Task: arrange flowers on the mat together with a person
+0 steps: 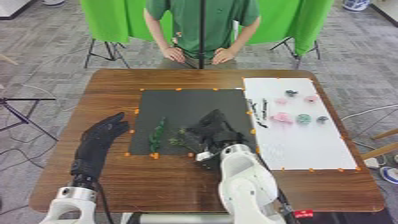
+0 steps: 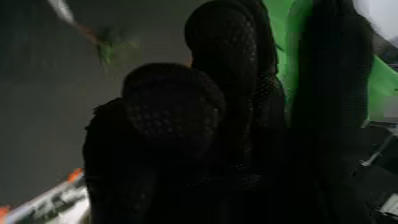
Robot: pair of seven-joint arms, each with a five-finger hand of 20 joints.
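"Where is the left hand held?"

"Beside the dark mat, fingers straightened, close together."

"And the greenery?"

"It is laid on that mat."

"The right hand?"

"It is held over the mat, fingers extended. Flowers are spread on the white mat, farther right."

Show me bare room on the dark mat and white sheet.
Bare: the dark mat along its far edge, beyond the long green stem and right hand; the white sheet from the pink flowers to its near edge. Crowded: around the right hand, and among the sheet's flowers.
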